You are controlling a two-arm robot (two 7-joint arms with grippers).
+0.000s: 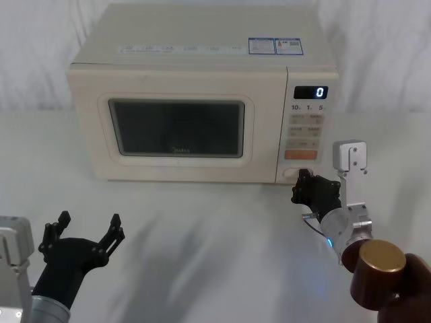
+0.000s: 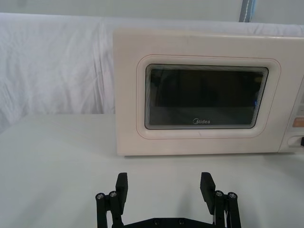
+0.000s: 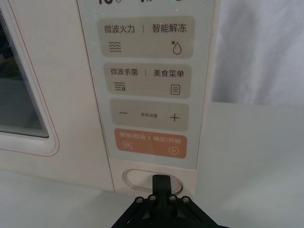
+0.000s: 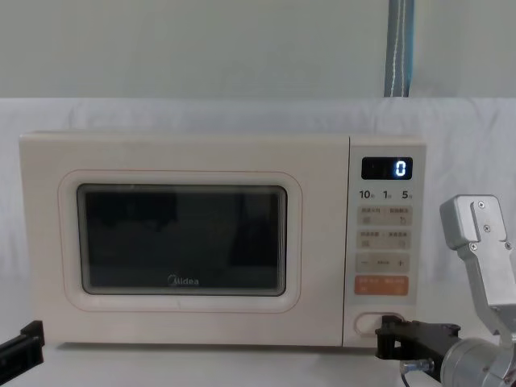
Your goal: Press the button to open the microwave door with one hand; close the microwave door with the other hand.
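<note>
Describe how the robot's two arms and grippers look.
The left gripper is black with two jointed prongs fixed by small bolts, on a black wrist and silver-grey arm. The right gripper is also black and two-pronged, on a silver cylindrical wrist with a blue-lit ring, a thin cable, a grey bracket and a brown joint capped in gold.

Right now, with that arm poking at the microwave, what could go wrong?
The shut right gripper is at the right part of the button; pressing off-centre, it might slip off. The microwave door is shut. If it springs open, it may swing toward the open left gripper waiting in front of it.
</note>
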